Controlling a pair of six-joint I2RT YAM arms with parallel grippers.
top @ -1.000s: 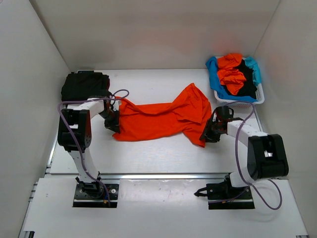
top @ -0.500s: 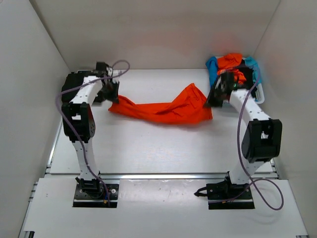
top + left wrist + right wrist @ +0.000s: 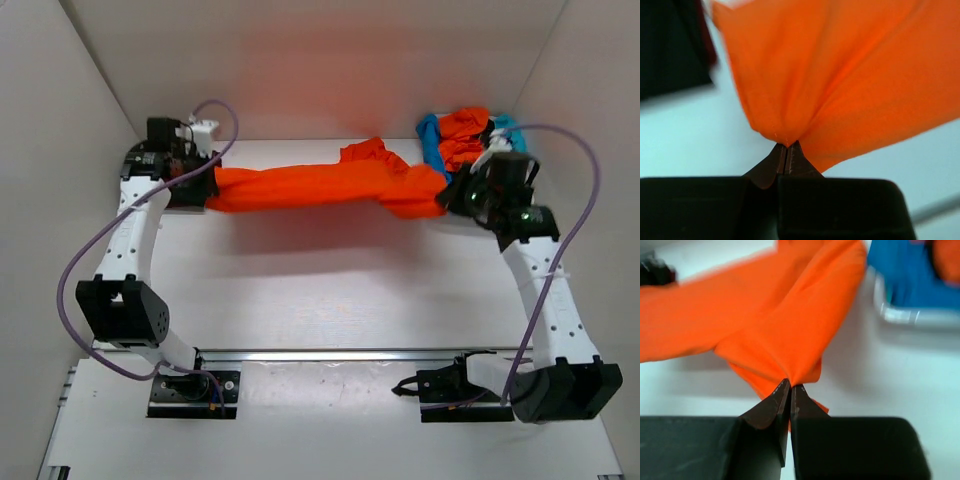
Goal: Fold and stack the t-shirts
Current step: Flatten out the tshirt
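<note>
I have both arms reaching far out toward the back of the tabletop point(image 3: 320, 290), with the orange t-shirt point(image 3: 320, 187) strung between them like a rope along the far edge. The left arm point(image 3: 130, 235) runs up the left side from its base and bends inward at the wrist. The left gripper point(image 3: 786, 150) is pinched tight on one bunched end of the orange t-shirt near the far-left corner, its fingertips pressed together with cloth fanning out from them. Black cloth point(image 3: 670, 45) lies just beside it in that corner. The right arm point(image 3: 545, 290) leans up and inward from its base. The right gripper point(image 3: 790, 387) is clamped just as tight on the other gathered end, close to the far-right corner. The white basket point(image 3: 900, 316) sits right beside that grip, with a blue t-shirt point(image 3: 905, 275) draped in it.
</note>
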